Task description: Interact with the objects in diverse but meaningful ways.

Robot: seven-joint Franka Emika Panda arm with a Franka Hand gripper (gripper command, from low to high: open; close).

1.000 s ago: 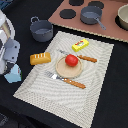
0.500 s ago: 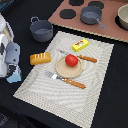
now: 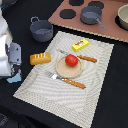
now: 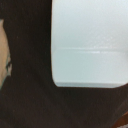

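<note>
Claw (image 3: 15, 75) over light-blue cup (image 4: 90, 42), its opening impossible to tell.

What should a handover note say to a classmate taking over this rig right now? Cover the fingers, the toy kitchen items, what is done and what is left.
Gripper: at the exterior view's left edge, over the light-blue cup; fingers not visible, so open or shut cannot be told.
Wrist view: filled by a pale blue surface, probably that cup.
Tomato sits on the plate, knife and fork either side.
Bread loaf and yellow packet lie on the placemat.
One pot beside the mat, another on the toy stove.
Done: nothing evident. Left: probably grasp the cup.
</note>
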